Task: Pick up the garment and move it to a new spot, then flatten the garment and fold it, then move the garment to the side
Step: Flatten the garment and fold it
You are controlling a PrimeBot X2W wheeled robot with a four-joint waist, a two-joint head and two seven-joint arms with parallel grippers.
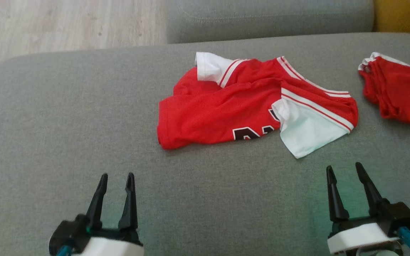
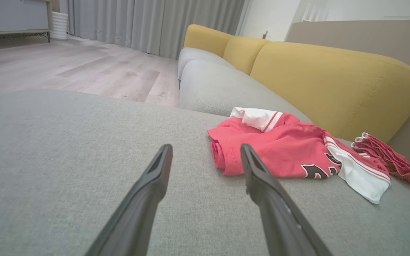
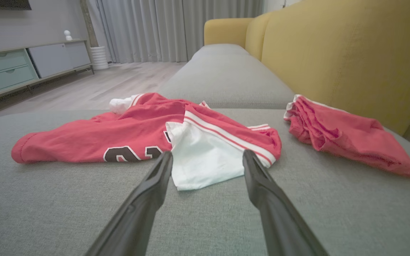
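Left fingers, right fingers: spread, empty, above seat. Jersey crumpled beyond, nearer right fingers, white sleeve toward them. Second garment near, apart. Risk: single-layer pinch lets jersey trail, drag neighbour; or wrong garment grabbed.

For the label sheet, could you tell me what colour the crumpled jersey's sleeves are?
White sleeve, red-striped trim; clearest in the right wrist view.
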